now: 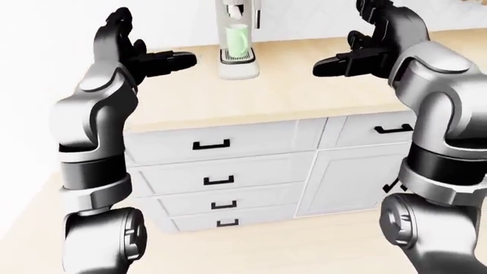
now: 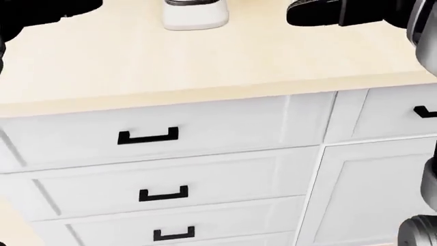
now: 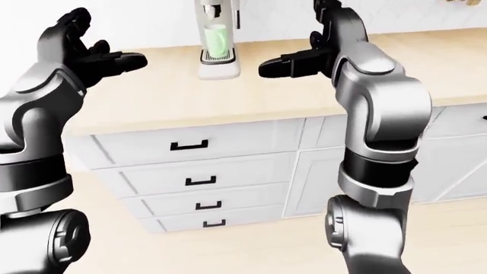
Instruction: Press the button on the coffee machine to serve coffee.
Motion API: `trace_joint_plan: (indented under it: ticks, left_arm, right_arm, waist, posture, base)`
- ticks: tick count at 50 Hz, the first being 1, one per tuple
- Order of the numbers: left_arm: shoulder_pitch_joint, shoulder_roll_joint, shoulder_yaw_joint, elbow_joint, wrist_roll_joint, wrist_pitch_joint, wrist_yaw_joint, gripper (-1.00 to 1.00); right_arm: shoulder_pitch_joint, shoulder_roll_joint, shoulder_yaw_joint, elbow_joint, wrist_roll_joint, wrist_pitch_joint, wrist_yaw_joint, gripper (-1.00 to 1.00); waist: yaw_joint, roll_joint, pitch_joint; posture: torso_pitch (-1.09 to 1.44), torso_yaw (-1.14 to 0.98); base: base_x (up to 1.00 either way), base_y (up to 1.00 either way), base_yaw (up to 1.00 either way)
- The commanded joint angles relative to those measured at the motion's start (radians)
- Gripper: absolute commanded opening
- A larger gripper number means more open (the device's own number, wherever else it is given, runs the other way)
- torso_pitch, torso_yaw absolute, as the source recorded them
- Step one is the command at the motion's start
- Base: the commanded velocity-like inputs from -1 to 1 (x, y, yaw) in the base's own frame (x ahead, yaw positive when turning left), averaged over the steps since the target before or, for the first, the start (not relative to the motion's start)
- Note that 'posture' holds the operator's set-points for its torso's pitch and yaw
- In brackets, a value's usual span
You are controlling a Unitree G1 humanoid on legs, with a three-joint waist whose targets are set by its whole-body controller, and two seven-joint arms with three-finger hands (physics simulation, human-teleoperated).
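Note:
The white coffee machine [image 1: 237, 40] stands on the pale wooden counter [image 1: 297, 97] at the top middle of the left-eye view, with its upper part cut off by the frame. A green cup [image 1: 237, 37] sits under its spout. No button shows. The head view catches only the machine's base [image 2: 194, 14]. My left hand [image 1: 164, 59] is raised over the counter to the left of the machine, fingers spread and open. My right hand [image 1: 342, 60] hangs to the right of the machine, also open. Both are apart from the machine and hold nothing.
Below the counter is a white stack of drawers [image 1: 217, 162] with black handles, and a cabinet door [image 1: 354, 180] to its right. A light wood floor [image 1: 289, 245] lies under them. A white wall fills the upper left of the left-eye view.

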Motion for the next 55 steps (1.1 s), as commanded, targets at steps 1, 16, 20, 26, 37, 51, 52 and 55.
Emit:
trace_joint_plan:
  ticks: [1, 16, 20, 26, 37, 51, 52, 55]
  left_arm:
    - [-0.04, 0.007, -0.005, -0.042, -0.005, -0.043, -0.013, 1.0]
    - [-0.033, -0.004, -0.011, -0.072, -0.014, -0.024, 0.003, 1.0]
    - [-0.037, -0.006, -0.014, -0.072, -0.011, -0.021, 0.001, 1.0]
    - [-0.044, -0.007, -0.015, -0.071, -0.007, -0.02, 0.003, 1.0]
    - [-0.042, -0.01, -0.014, -0.076, -0.008, -0.019, 0.004, 1.0]
    - [-0.031, -0.015, -0.014, -0.076, -0.01, -0.027, 0.006, 1.0]
    - [-0.031, -0.015, -0.014, -0.078, -0.011, -0.024, 0.007, 1.0]
    - [-0.033, -0.013, -0.012, -0.077, -0.014, -0.024, 0.006, 1.0]
  right_arm:
    - [-0.039, -0.013, -0.028, -0.027, -0.002, -0.054, -0.012, 1.0]
    - [-0.001, -0.02, -0.029, -0.022, 0.027, -0.103, -0.012, 1.0]
    - [-0.001, -0.025, -0.03, -0.024, 0.032, -0.1, -0.013, 1.0]
    - [0.014, -0.02, -0.033, -0.029, 0.038, -0.11, -0.019, 1.0]
    - [0.019, -0.021, -0.035, -0.042, 0.056, -0.099, -0.023, 1.0]
    - [0.032, -0.015, -0.034, -0.047, 0.074, -0.11, -0.038, 1.0]
    - [0.035, -0.015, -0.033, -0.047, 0.074, -0.11, -0.039, 1.0]
    - [0.033, -0.015, -0.03, -0.051, 0.073, -0.104, -0.04, 1.0]
  waist:
    - [-0.007, -0.004, -0.034]
    - [0.013, -0.112, -0.026]
    - [0.003, -0.098, -0.03]
    - [-0.015, 0.002, -0.035]
    - [0.014, -0.055, -0.023]
    - [0.015, -0.091, 0.012]
    - [0.011, -0.071, 0.005]
    - [0.001, -0.06, -0.011]
  posture:
    - [0.0, 0.0]
    - [0.0, 0.0]
    - [0.0, 0.0]
    - [0.0, 0.0]
    - [0.0, 0.0]
    - [0.0, 0.0]
    - [0.0, 0.0]
    - [0.0, 0.0]
  base:
    - [0.23, 0.23, 0.0]
    - [0.29, 0.12, 0.0]
    - [0.35, 0.0, 0.0]
    - [0.35, 0.0, 0.0]
    - [0.35, 0.0, 0.0]
    - [0.07, 0.0, 0.0]
    - [0.0, 0.0, 0.0]
    - [0.0, 0.0, 0.0]
